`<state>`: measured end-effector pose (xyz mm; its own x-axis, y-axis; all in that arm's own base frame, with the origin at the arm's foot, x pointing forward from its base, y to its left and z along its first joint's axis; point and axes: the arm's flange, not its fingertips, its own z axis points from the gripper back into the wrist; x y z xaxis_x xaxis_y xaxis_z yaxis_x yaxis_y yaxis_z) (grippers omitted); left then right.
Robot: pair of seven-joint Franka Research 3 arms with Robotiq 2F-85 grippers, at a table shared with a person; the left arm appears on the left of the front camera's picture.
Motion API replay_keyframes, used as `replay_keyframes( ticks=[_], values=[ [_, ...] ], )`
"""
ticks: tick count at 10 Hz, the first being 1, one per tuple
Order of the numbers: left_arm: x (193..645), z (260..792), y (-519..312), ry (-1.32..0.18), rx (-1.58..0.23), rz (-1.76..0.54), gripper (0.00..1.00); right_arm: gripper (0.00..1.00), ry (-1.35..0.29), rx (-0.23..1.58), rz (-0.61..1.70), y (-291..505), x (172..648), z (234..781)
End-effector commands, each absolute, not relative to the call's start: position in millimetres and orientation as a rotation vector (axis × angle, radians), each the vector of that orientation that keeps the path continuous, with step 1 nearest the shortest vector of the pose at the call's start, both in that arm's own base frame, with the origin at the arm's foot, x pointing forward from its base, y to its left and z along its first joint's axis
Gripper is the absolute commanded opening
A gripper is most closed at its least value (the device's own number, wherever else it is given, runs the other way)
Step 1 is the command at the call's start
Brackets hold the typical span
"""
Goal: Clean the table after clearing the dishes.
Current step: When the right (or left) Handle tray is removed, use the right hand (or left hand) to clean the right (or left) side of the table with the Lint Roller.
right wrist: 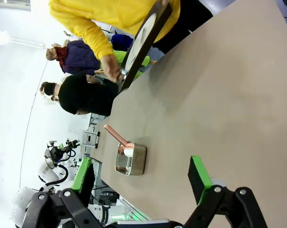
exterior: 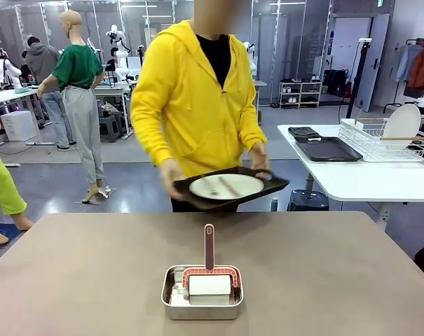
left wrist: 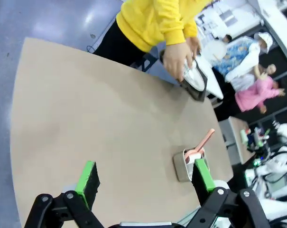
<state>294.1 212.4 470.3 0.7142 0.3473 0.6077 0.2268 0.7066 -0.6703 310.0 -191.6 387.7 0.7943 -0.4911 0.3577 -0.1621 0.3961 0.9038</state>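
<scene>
The table [exterior: 92, 266] is a wide taupe-brown top. At its far side a person in a yellow hoodie [exterior: 190, 91] holds a dark brown tray [exterior: 197, 199] in both hands just beyond the far edge, and a round white plate [exterior: 226, 186] lies on it. The left wrist view shows the plate [left wrist: 195, 78] tilted in the person's hands, and so does the right wrist view of the plate [right wrist: 144, 33]. My left gripper [left wrist: 145, 179] hangs open above the table [left wrist: 86, 109], holding nothing. My right gripper [right wrist: 141, 176] is open over the table [right wrist: 219, 95], also holding nothing.
A small steel pan [exterior: 202, 302] holding a red-framed white roller [exterior: 209, 285] sits near the table's front middle. It also appears as the pan [left wrist: 182, 167] and the pan [right wrist: 131, 159]. A white side table at the right carries a dish rack [exterior: 387, 136] and dark trays [exterior: 327, 148].
</scene>
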Motion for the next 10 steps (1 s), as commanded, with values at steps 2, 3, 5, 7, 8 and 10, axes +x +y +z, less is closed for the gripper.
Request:
replay_keyframes(
  ticks=[2,3,5,7,8,10],
  values=[
    [354.5,506.9,146.5,-0.691,-0.582,-0.212,1.00,1.00,-0.641,1.173,-0.239,-190.6,310.7,392.1],
    [378.6,525.9,108.9,-0.657,-0.441,-0.340,1.00,1.00,-0.641,1.173,-0.239,-190.6,310.7,392.1],
    [425.6,560.0,28.6,-0.610,-0.260,-0.624,1.00,1.00,-0.641,1.173,-0.239,-190.6,310.7,392.1],
    [459.6,565.0,-60.6,-0.539,-0.118,-0.865,1.00,1.00,-0.641,1.173,-0.239,-190.6,310.7,392.1],
    [471.5,561.4,-97.7,-0.497,-0.061,-0.976,1.00,1.00,-0.641,1.173,-0.239,-190.6,310.7,392.1],
    [489.6,546.6,-161.3,-0.391,0.010,-1.151,1.00,1.00,-0.641,1.173,-0.239,-190.6,310.7,392.1]
  ],
)
